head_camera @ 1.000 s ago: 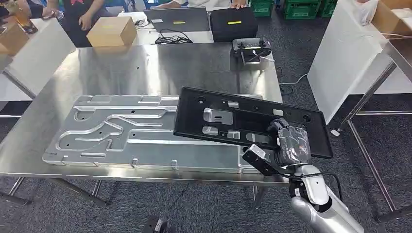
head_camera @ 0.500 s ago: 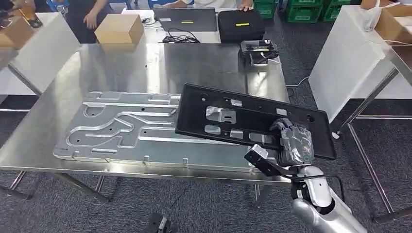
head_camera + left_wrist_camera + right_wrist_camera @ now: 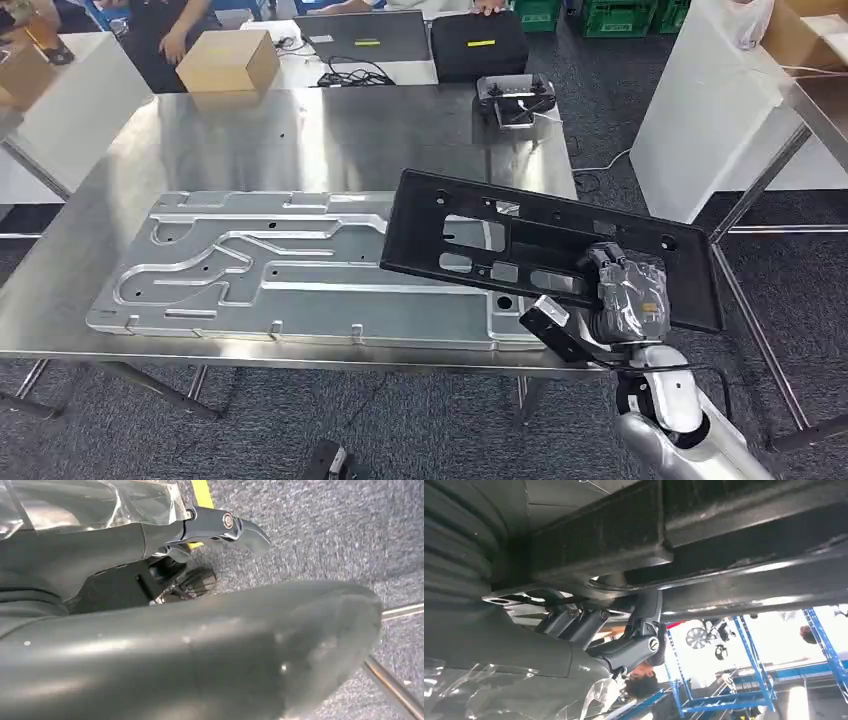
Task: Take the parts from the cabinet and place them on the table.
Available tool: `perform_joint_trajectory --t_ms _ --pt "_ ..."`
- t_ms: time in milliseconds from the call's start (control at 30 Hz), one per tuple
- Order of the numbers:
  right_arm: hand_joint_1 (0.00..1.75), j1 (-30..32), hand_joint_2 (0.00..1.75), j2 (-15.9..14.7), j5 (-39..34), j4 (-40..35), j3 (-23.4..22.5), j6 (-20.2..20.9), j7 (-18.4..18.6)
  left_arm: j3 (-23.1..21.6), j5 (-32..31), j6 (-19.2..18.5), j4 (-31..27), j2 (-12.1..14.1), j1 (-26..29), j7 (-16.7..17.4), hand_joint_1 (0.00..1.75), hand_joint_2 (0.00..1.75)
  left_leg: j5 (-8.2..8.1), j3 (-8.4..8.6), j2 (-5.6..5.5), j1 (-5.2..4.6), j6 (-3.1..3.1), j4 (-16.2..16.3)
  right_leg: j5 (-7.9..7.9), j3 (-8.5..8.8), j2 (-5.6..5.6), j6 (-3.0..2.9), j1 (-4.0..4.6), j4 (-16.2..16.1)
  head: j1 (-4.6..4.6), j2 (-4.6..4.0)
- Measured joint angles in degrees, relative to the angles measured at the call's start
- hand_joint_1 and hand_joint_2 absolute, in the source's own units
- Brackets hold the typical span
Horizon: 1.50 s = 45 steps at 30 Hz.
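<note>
One right robot hand [image 3: 625,295] gripping black plastic panel [image 3: 530,250], tilted above steel table [image 3: 330,140]

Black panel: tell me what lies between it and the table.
The black panel, held by the right robot hand, hangs over the table's right end. The large grooved aluminium plate lies under its left part.
</note>
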Motion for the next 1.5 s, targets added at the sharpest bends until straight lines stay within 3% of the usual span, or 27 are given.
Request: perform_joint_trajectory --t_ms 33,67,133,167,200,367,533,567,633,667,700,767,800,833,933,967,1033,1100,1133,1167,1233,1267,1300,1333,1400,1467,1500 --pt "1.75 0.0 1.75 -0.1 0.0 -0.1 0.0 0.2 0.0 0.0 0.1 -0.1 0.0 0.0 0.1 0.0 0.0 0.0 1.26 0.59 -0.01 0.0 0.13 -1.5 0.0 0.03 0.07 0.0 0.01 0.0 -0.02 0.0" --pt "1.75 0.0 1.75 -0.1 0.0 -0.4 0.0 0.4 0.1 0.0 0.2 -0.1 0.0 0.0 0.1 0.0 0.0 0.0 3.5 2.56 -0.03 -0.04 0.45 -5.5 0.01 0.09 0.17 0.0 0.04 0.0 0.0 0.0" --pt "1.75 0.0 1.75 -0.1 0.0 -1.0 -0.2 0.8 0.1 0.0 0.5 -0.2 0.0 0.0 0.0 0.0 0.0 0.0 8.41 8.16 -0.19 -0.56 1.82 -16.9 0.03 0.37 0.28 0.01 0.22 -0.2 0.0 0.0" --pt "1.75 0.0 1.75 -0.2 0.0 -1.2 -0.3 0.9 0.1 0.0 0.8 -0.2 0.0 0.0 -0.1 0.0 0.0 0.0 8.22 9.47 -0.18 -0.84 2.55 -19.9 0.1 0.4 0.25 0.09 0.07 -0.3 0.0 0.0" --pt "1.75 0.0 1.75 -0.2 0.0 -1.3 -0.4 1.1 0.1 0.0 0.9 -0.2 0.0 0.0 -0.1 0.0 0.0 0.0 8.51 9.46 0.02 -1.05 2.56 -20.0 0.3 0.38 0.24 0.42 0.1 -0.6 0.0 0.0" --pt "1.75 0.0 1.75 -0.2 0.0 -1.3 -0.4 1.1 0.1 0.0 0.9 -0.2 0.0 0.0 -0.1 0.0 0.0 0.0 8.52 9.45 0.02 -1.07 2.57 -20.0 0.31 0.37 0.23 0.43 0.08 -0.6 0.0 0.0" --pt "1.75 0.1 1.75 -0.4 0.0 -1.3 -0.4 1.5 0.2 0.0 0.9 -0.3 0.0 0.0 0.0 0.0 0.0 0.0 8.54 9.29 -0.01 -1.37 2.65 -20.0 0.61 0.35 0.15 0.96 -0.22 -0.8 0.0 0.0" --pt "1.75 0.6 1.75 -0.8 0.0 -1.9 -0.7 2.1 0.2 0.0 1.3 -0.5 0.0 -0.2 0.0 0.0 0.0 0.0 10.79 11.01 0.31 -0.98 3.3 -23.4 -5.52 -3.51 -0.11 1.16 0.24 9.0 0.04 0.0" --pt "1.75 1.0 1.75 -0.8 0.0 -1.9 -0.7 2.3 0.2 0.0 1.3 -0.5 0.0 -0.4 0.3 0.0 0.0 0.0 10.76 10.88 0.29 -1.19 3.28 -23.2 -7.71 -6.94 -0.11 1.35 0.49 16.2 0.04 0.0" --pt "1.75 1.2 1.75 -0.9 0.0 -1.9 -0.7 2.4 0.2 0.0 1.3 -0.5 0.0 -0.5 0.4 0.0 0.0 0.0 10.72 10.86 0.26 -1.23 3.27 -23.1 -6.75 -6.74 -0.12 1.38 0.5 15.6 0.04 0.0" --pt "1.75 1.3 1.75 -0.9 0.0 -1.9 -0.7 2.4 0.2 0.0 1.4 -0.5 0.0 -0.5 0.4 0.0 0.0 0.0 10.56 10.86 0.24 -1.23 3.18 -22.9 -4.79 -5.27 -0.13 1.42 0.49 12.6 0.04 0.0" --pt "1.75 1.3 1.75 -1.1 0.0 -2.0 -0.7 2.5 0.3 0.0 1.5 -0.5 0.0 -0.5 0.4 0.0 0.0 0.0 9.8 10.74 0.2 -0.97 2.52 -21.7 0.28 0.11 -0.36 1.73 0.3 1.9 0.04 0.0" --pt "1.75 1.4 1.75 -1.1 0.0 -2.1 -0.7 2.5 0.3 0.0 1.5 -0.5 0.0 -0.5 0.4 0.0 0.0 0.0 9.21 10.36 0.3 -0.9 2.01 -20.9 -0.51 1.38 -0.27 1.66 0.55 -0.6 0.02 0.0" --pt "1.75 1.3 1.75 -1.1 0.0 -2.2 -0.7 2.6 0.3 0.0 1.6 -0.5 0.0 -0.5 0.2 0.0 0.0 0.0 8.58 9.78 0.23 -1.33 1.81 -20.0 -0.11 1.26 -0.09 0.97 0.6 -0.8 0.05 0.0" --pt "1.75 1.4 1.75 -1.2 0.0 -2.6 -0.7 2.8 0.3 0.0 1.7 -0.5 0.0 -0.5 0.3 0.0 0.0 0.0 8.74 9.56 0.27 -1.16 2.04 -20.0 -0.12 0.79 0.04 0.31 0.86 -0.3 -0.02 0.0" --pt "1.75 1.4 1.75 -1.2 0.1 -2.6 -0.7 2.9 0.3 0.0 1.7 -0.5 0.0 -0.5 0.3 0.0 0.0 0.0 8.38 9.5 0.23 -0.96 1.76 -19.5 -0.05 0.65 0.03 0.08 0.48 -0.4 -0.02 0.0" --pt "1.75 1.4 1.75 -1.2 0.2 -2.7 -0.7 3.0 0.3 0.0 1.7 -0.4 0.0 -0.5 0.3 0.0 0.0 0.0 4.76 7.39 0.15 -0.81 0.79 -14.3 0.18 0.62 -0.08 -0.59 0.43 -0.5 -0.02 0.0" --pt "1.75 1.4 1.75 -1.2 0.7 -2.8 -0.7 3.1 0.3 0.0 1.8 -0.4 0.0 -0.5 0.3 0.0 0.0 0.0 0.3 3.04 0.16 -0.19 0.09 -4.6 0.18 0.4 -0.07 -0.58 0.5 -0.4 -0.02 0.0" --pt "1.75 1.5 1.75 -1.2 0.7 -2.8 -0.7 3.2 0.3 0.0 1.7 -0.4 0.0 -0.5 0.4 0.0 0.0 0.0 -0.81 1.41 0.15 -0.12 0.05 -1.1 0.18 0.37 -0.07 -0.59 0.57 -0.4 -0.04 0.0" --pt "1.75 1.6 1.75 -1.2 0.8 -2.8 -0.7 3.4 0.3 0.0 1.7 -0.4 0.0 -0.6 0.5 0.0 0.0 0.0 -0.39 0.92 0.14 -0.15 0.19 -0.3 0.19 0.37 -0.06 -0.59 0.69 -0.4 -0.04 0.0" --pt "1.75 1.6 1.75 -1.3 1.0 -2.8 -0.7 3.5 0.4 0.0 1.7 -0.4 0.0 -0.6 0.4 0.0 0.0 0.0 3.59 3.85 0.1 -0.51 1.33 -6.7 0.23 0.48 0.06 -0.64 1.22 -0.5 -0.04 0.0" --pt "1.75 1.6 1.75 -1.3 1.1 -3.1 -0.7 3.5 0.4 0.0 1.7 -0.3 0.0 -0.6 0.3 0.0 0.0 0.0 6.4 6.7 0.03 -1.01 2.51 -12.7 0.26 0.59 0.1 -0.67 1.6 -0.5 -0.04 0.0" --pt "1.75 1.7 1.75 -1.3 1.1 -3.3 -0.8 3.5 0.5 0.0 1.7 -0.2 0.0 -0.5 0.2 0.0 0.0 0.0 8.71 9.49 -0.18 -2.08 4.65 -18.6 0.37 0.66 0.01 -0.83 1.07 -0.7 -0.02 0.0" --pt "1.75 1.6 1.75 -1.3 1.1 -3.4 -0.8 3.5 0.5 0.0 1.7 -0.1 0.0 -0.2 0.1 0.0 0.0 0.0 8.29 10.19 0.14 -2.54 5.85 -20.0 0.48 0.72 -0.05 -0.63 1.44 -0.8 0.11 0.0" --pt "1.75 1.8 1.75 -1.4 0.7 -3.4 -0.9 3.5 0.7 0.0 1.7 -0.1 0.0 -0.4 0.1 0.0 0.0 0.0 8.89 9.98 -0.08 -3.45 5.43 -20.2 0.81 0.55 -0.37 -0.05 0.04 -1.1 0.07 0.0" --pt "1.75 2.0 1.75 -1.5 0.7 -3.6 -1.0 3.3 0.6 0.0 1.7 0.0 0.0 -0.4 0.0 0.0 0.0 0.0 10.22 10.84 0.02 -3.48 6.32 -22.9 1.44 0.91 -0.22 0.67 0.3 -2.1 -0.02 0.0" --pt "1.75 2.4 1.75 -1.5 0.7 -3.7 -1.1 3.3 0.6 0.0 1.6 0.0 0.0 -0.3 0.0 0.0 0.0 0.0 11.41 12.05 0.4 -2.68 5.25 -24.8 0.79 0.67 -0.34 0.52 0.32 -1.2 0.04 0.0"
